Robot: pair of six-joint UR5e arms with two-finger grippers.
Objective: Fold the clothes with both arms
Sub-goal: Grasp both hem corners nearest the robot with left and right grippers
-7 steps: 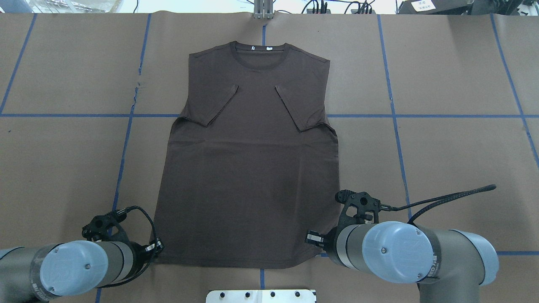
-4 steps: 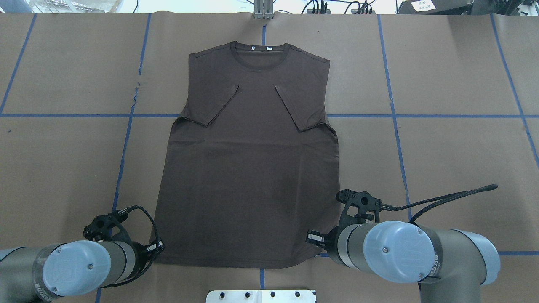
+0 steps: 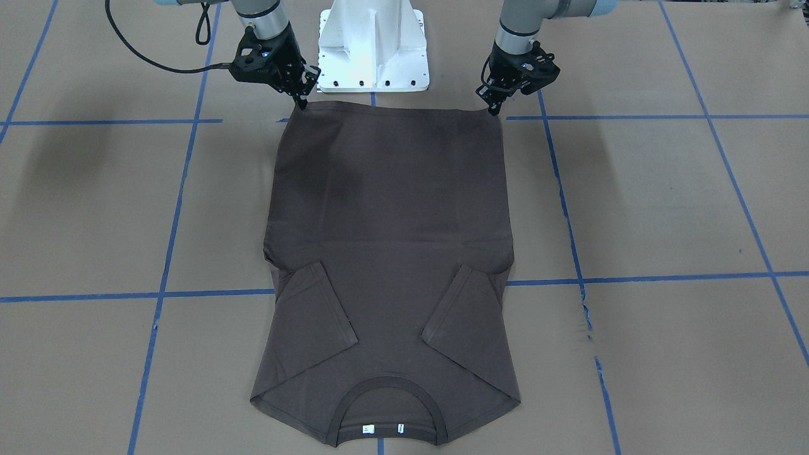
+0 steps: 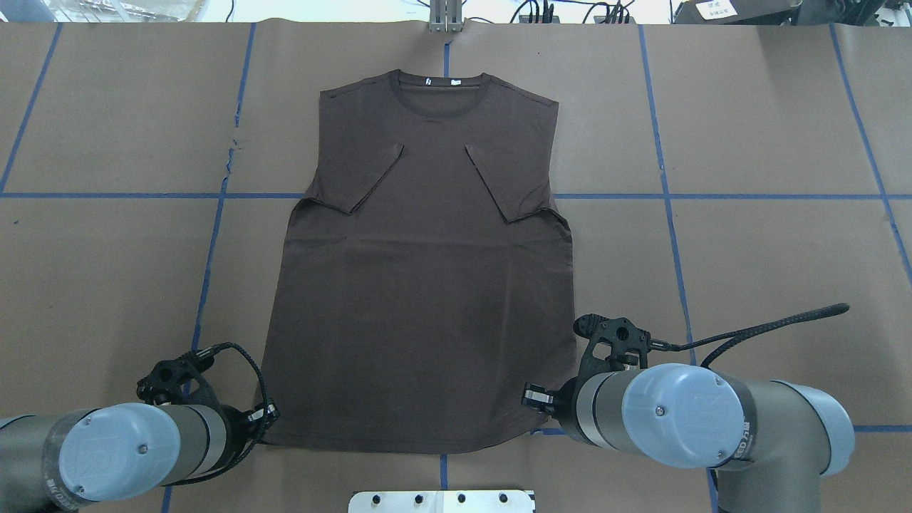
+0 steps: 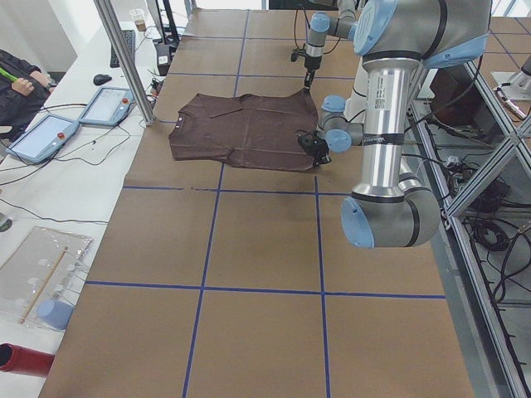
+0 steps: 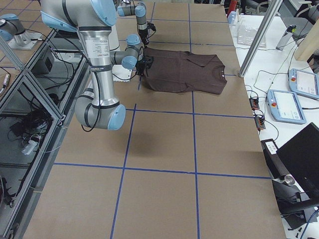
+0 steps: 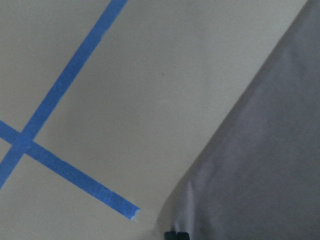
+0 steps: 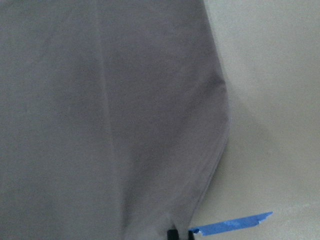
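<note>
The dark brown T-shirt (image 4: pixel 427 285) lies flat on the brown table, collar at the far side, both short sleeves folded in over the chest. White neck tags (image 3: pixel 382 429) show inside the collar. My left gripper (image 3: pixel 492 111) is shut on the left corner of the near hem. My right gripper (image 3: pixel 302 104) is shut on the right corner of the near hem. In the overhead view both wrists cover the fingertips. Each wrist view shows shirt cloth (image 7: pixel 260 165) (image 8: pixel 110 110) running to the fingertip at the frame's bottom edge.
The white pedestal base (image 3: pixel 373 44) stands just behind the hem between the arms. Blue tape lines (image 4: pixel 214 235) grid the brown table cover. A metal post (image 4: pixel 445 18) stands at the far edge. Tablets (image 5: pixel 50 133) and cables lie beyond it.
Both arms have barely shifted in the overhead view. The hem's right corner has puckered slightly. The rest of the shirt has not moved.
</note>
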